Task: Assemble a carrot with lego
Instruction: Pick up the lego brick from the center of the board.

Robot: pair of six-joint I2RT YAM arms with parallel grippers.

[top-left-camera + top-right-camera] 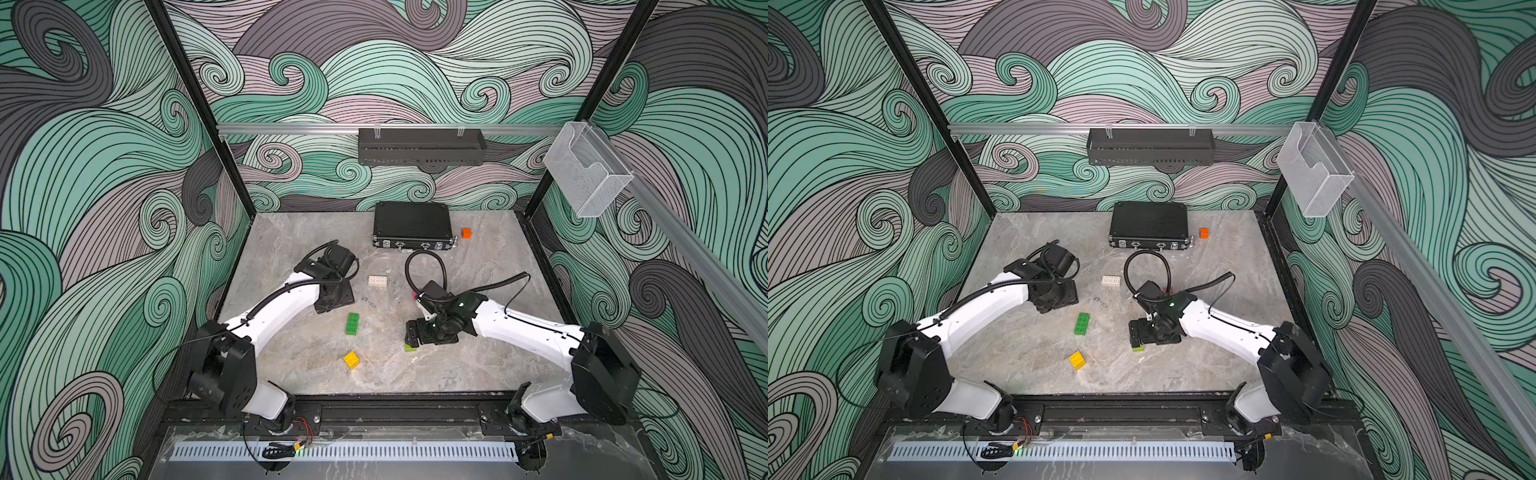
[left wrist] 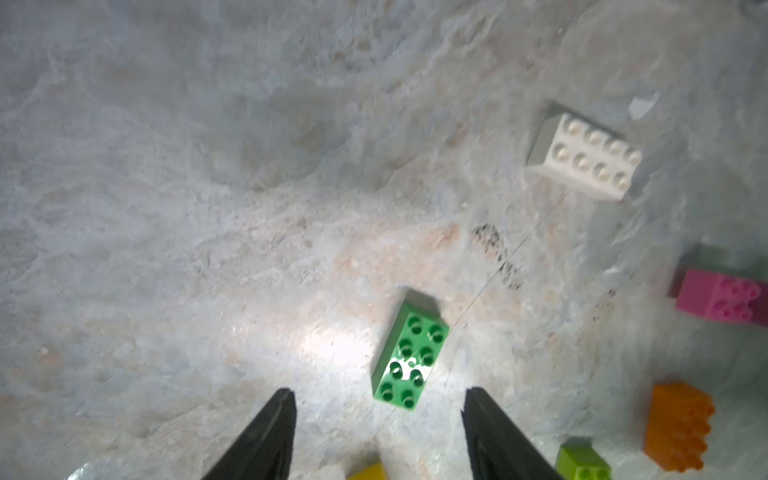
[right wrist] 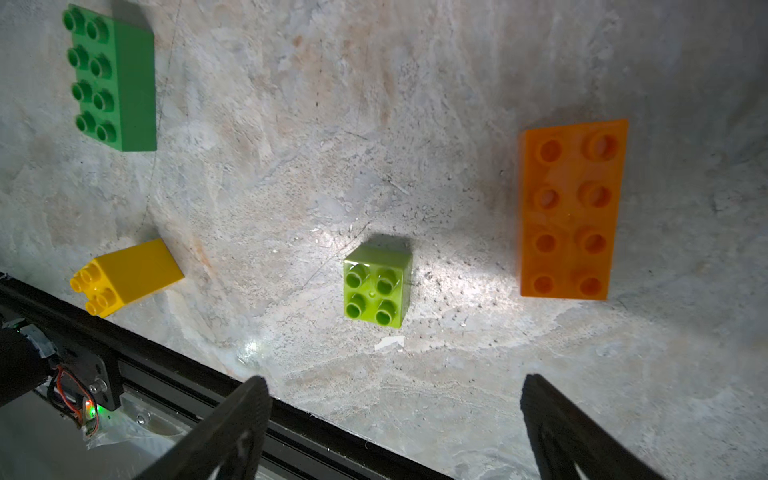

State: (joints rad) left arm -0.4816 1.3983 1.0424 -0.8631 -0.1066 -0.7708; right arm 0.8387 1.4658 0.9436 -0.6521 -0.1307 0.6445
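Observation:
The lego bricks lie singly on the marble table [image 1: 478,291], and no joined carrot shows. My left gripper [image 2: 379,395] hangs open and empty just short of the dark green brick [image 2: 411,357] [image 1: 353,323]. Around it lie the white brick [image 2: 586,160] [image 1: 377,281], a pink brick [image 2: 723,299], the orange brick [image 2: 677,428] and the yellow brick [image 1: 351,360]. My right gripper [image 3: 395,379] stands open and empty above the front part of the table, close to a lime brick [image 3: 378,286] [image 1: 1138,348]. The orange brick [image 3: 571,210] lies beside the lime one.
A flat black ribbed case [image 1: 411,230] lies at the back of the table, with a small plain orange cube [image 1: 466,233] to its right. A black rail [image 3: 208,386] runs along the table's front edge. Patterned walls enclose both sides and the back.

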